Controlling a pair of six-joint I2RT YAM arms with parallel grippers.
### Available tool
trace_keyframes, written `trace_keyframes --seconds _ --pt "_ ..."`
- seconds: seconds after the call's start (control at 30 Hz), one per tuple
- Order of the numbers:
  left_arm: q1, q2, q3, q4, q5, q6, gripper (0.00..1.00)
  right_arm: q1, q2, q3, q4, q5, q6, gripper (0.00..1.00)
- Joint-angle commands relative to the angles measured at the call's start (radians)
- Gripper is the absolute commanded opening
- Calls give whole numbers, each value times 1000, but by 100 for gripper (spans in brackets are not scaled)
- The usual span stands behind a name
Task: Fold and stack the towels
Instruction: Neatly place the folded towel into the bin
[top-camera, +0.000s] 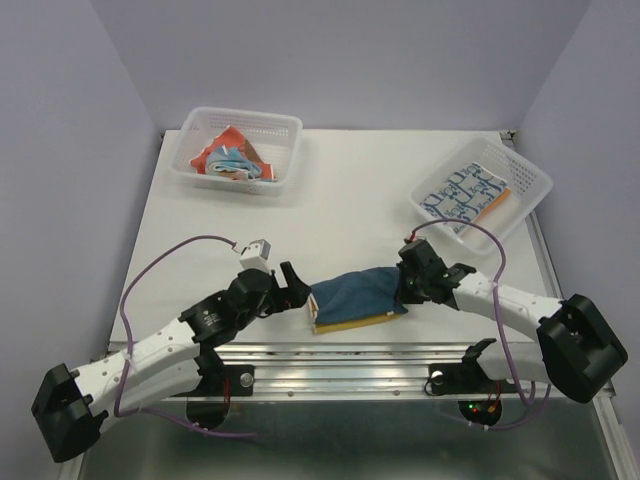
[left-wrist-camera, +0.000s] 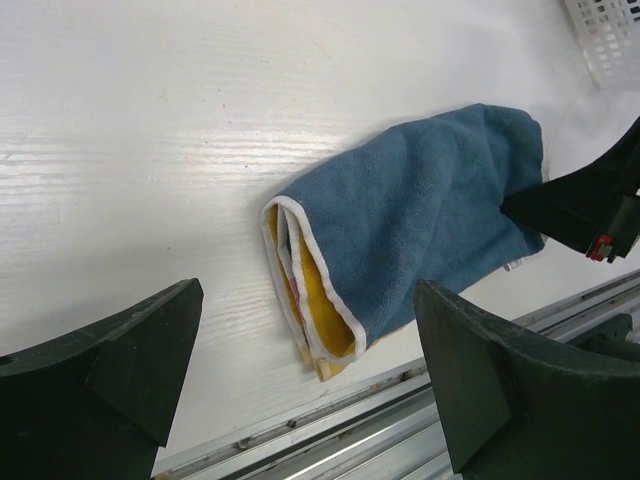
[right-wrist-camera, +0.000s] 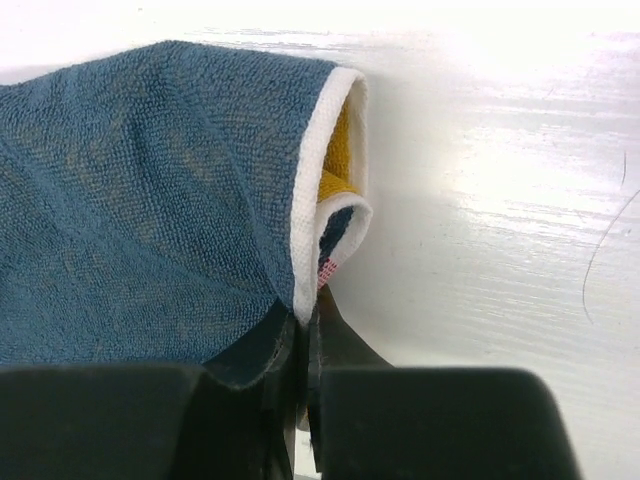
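The navy towel (top-camera: 355, 295) lies folded at the table's (top-camera: 350, 200) 6 o'clock, with yellow peeking from inside. The right gripper (top-camera: 408, 285) is pinched tight on its 3 o'clock edge. The left gripper (top-camera: 297, 287) sits just beside its 9 o'clock end, fingers spread wide. Crumpled towels (top-camera: 232, 158) fill the 11 o'clock basket (top-camera: 200, 125).

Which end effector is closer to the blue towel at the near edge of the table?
Right. The right end effector is shut on one end of the blue towel, pinching its edge. The left end effector is open at the towel's opposite end, not gripping it.
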Motion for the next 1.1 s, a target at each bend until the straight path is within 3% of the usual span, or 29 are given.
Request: trace_keyframes --seconds 0.0,0.27,0.47,0.77,1.07 --pt "1 -23 -1 -13 -35 23 99 7 -21 36 35 25 -83 1" --pt "1 -34 36 -50 -78 28 99 8 -14 231 47 92 -391 1" --pt "1 -29 63 -62 -124 34 99 4 93 415 -89 293 -647 1" --pt "3 28 126 -76 -158 53 99 -82 87 512 -166 212 -1043 2" --pt "4 63 164 -122 -207 30 99 -303 49 624 -177 74 -1353 2"
